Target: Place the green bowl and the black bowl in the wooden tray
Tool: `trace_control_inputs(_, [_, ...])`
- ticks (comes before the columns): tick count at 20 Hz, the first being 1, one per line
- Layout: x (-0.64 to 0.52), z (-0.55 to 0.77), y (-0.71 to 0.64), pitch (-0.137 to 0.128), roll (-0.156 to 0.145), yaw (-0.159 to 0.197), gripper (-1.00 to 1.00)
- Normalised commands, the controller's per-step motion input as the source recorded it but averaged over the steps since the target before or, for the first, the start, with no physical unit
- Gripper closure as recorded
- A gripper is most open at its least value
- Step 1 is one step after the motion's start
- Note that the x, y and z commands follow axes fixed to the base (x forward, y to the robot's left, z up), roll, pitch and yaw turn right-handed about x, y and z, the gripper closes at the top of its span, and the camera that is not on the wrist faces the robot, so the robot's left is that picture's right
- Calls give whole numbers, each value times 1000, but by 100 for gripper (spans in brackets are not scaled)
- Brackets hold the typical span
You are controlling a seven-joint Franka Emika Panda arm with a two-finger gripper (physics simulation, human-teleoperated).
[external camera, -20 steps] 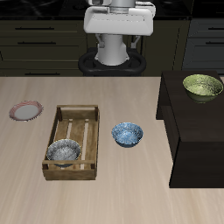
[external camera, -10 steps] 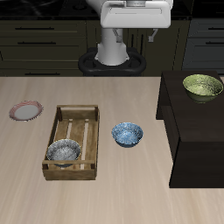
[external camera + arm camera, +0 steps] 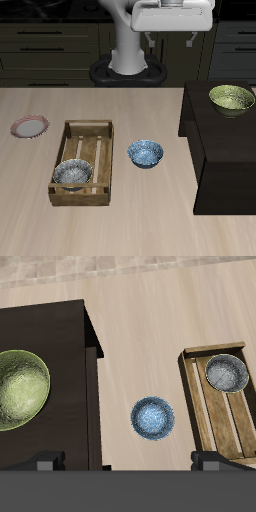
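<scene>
The black bowl (image 3: 72, 173) is sitting upright in the near end of the wooden tray (image 3: 84, 161), whose long side is running front to back. The green bowl (image 3: 231, 98) is resting, mouth up, farther back on the dark cabinet (image 3: 222, 150). High above, the gripper (image 3: 128, 462) is hanging with jaws spread wide, carrying nothing.

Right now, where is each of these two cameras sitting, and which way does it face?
Exterior view: sits in front and above, looking down across the table at the robot's base; the arm hangs high at the frame's top edge.
Wrist view: rides on the gripper, looking straight down; only its dark fingertips show.
Shared: the green bowl on the dark cabinet, the blue-and-white bowl, and the black bowl in the wooden tray.
</scene>
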Motion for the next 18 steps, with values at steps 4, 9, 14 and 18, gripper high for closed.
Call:
trace_control_inputs(4, [185, 72, 236, 0, -57, -28, -100])
trace_control_inputs(9, [286, -79, 284, 25, -40, -22, -100])
trace_control_inputs(14, [102, -192, 164, 27, -9, 5, -100])
trace_control_inputs(18, [81, -257, 496, 28, 22, 32, -100])
